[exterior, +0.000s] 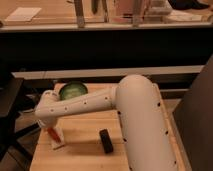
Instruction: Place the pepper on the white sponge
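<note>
The red-orange pepper shows just under the end of my arm, at the left of the wooden table. It lies over the near end of the white sponge, a small white block at the table's left edge. My gripper is right above the pepper and sponge, mostly hidden by my white forearm. I cannot tell whether the pepper rests on the sponge or hangs just above it.
A green bowl stands at the back left of the table, behind my forearm. A small black block lies at the table's middle front. A dark chair stands to the left, a counter with glass behind.
</note>
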